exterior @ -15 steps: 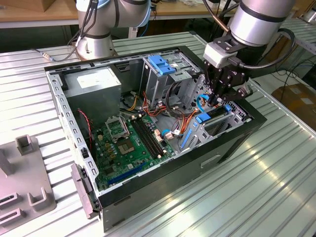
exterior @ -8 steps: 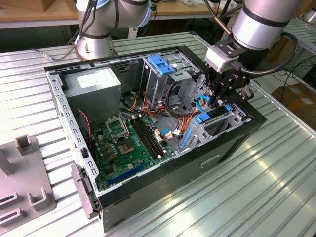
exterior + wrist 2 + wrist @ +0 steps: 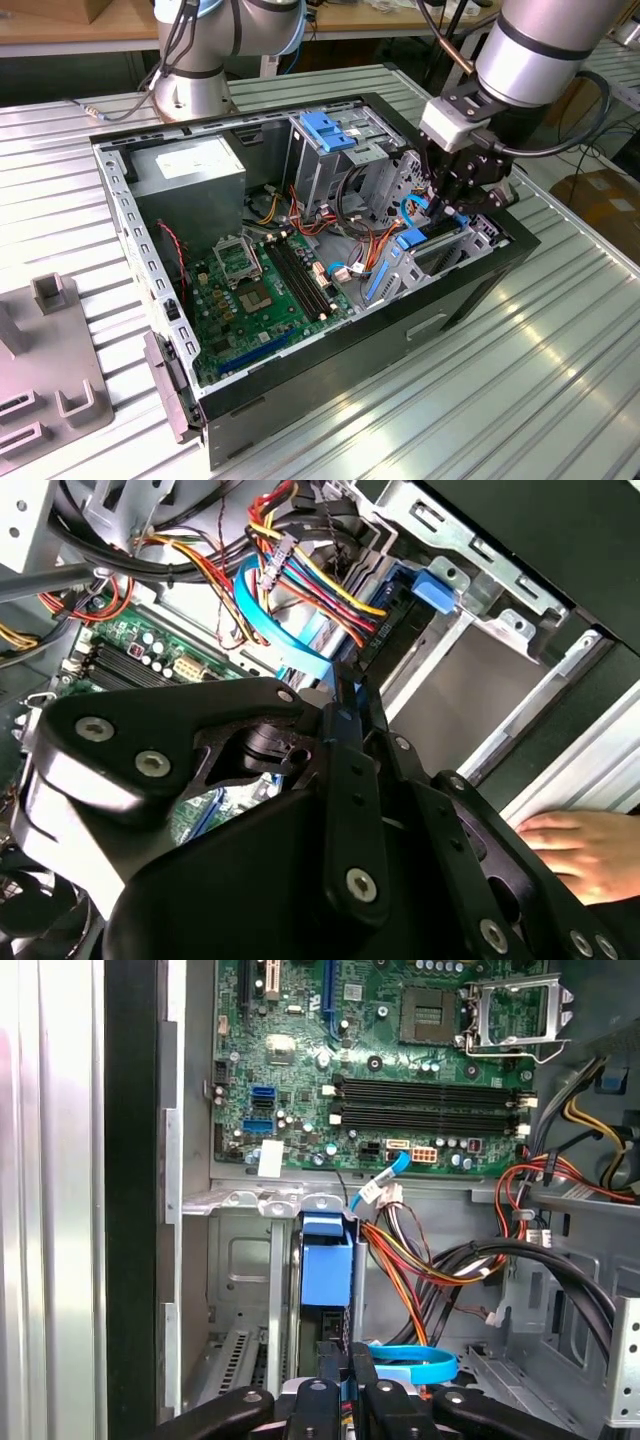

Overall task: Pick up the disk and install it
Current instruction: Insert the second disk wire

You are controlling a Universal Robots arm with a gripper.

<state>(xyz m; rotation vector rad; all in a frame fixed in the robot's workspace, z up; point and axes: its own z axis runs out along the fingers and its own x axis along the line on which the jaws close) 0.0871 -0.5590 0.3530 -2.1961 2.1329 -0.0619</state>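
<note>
Pinched together on a thin blue-edged slab: claw [image 3: 350,1396], in the first wrist view, with its fingertips nearly touching and only the blue rim between them. Same grip in the second wrist view [image 3: 341,725], dark linkages crowding the near side. Judged to be clamping the disk [image 3: 327,1265], which stands on edge and runs away from the claw, down into a slot of the grey metal bay [image 3: 250,1260].

In the exterior view, claw [image 3: 452,203] low inside the open case [image 3: 300,385], over the bay [image 3: 455,250] at the exterior view's right end, close to the near wall.

Just beside the slot, on the inner side: a bundle of coloured cables [image 3: 420,1260] and a flat blue cable [image 3: 420,1362] looping near the fingers. Beyond the bay, the green board [image 3: 400,1090], well apart from the claw.

Outside the case wall in the second wrist view: a hand [image 3: 580,845] resting on the table.

Progress, as a judgement: pick-up done, disk lined up with the slot and at least partly in. Depth of seating hidden by the bay walls, so cannot tell whether fully home. Not yet released.
</note>
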